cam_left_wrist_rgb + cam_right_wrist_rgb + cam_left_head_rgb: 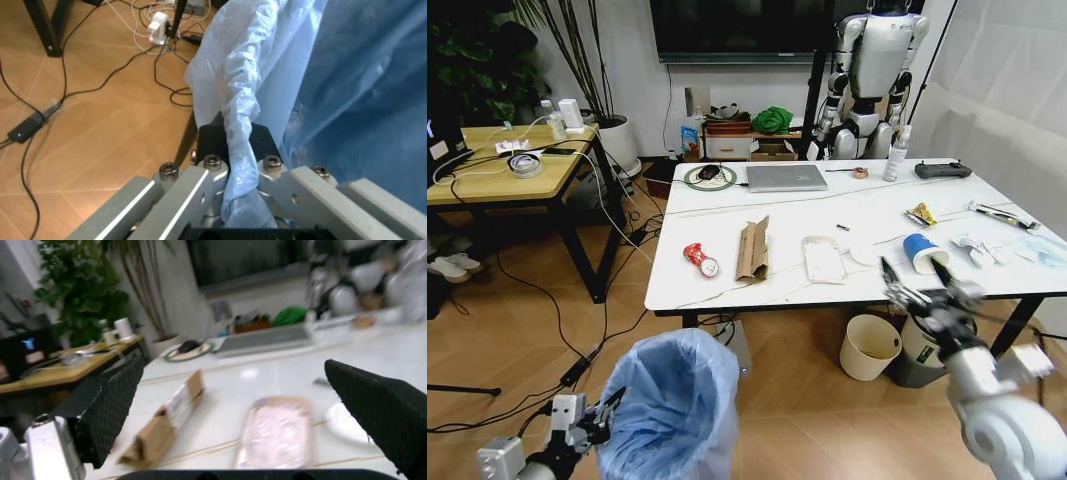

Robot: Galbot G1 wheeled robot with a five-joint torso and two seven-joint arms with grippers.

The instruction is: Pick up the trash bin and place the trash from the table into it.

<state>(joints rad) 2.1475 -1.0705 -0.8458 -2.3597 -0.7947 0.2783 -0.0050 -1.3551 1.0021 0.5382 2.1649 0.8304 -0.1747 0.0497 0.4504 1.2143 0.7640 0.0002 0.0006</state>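
The trash bin (672,405), lined with a billowing light-blue bag, hangs low in front of the table (867,200). My left gripper (607,408) is shut on the bag's rim; the left wrist view shows its fingers (208,135) pinching the bunched blue plastic (240,145). My right gripper (917,285) is open at the table's front edge, just before the blue paper cup (920,252). Trash lies on the table: a crushed red can (699,258), torn cardboard (753,250) (167,425), a white wrapper (824,259) (277,437), a yellow snack wrapper (920,214) and tissues (977,248).
A silver laptop (785,177) and a black controller (942,170) sit at the table's far side. Under the table stand a cream bucket (868,345) and a white round bin (915,352). A wooden desk (507,170) stands to the left, and cables run across the floor.
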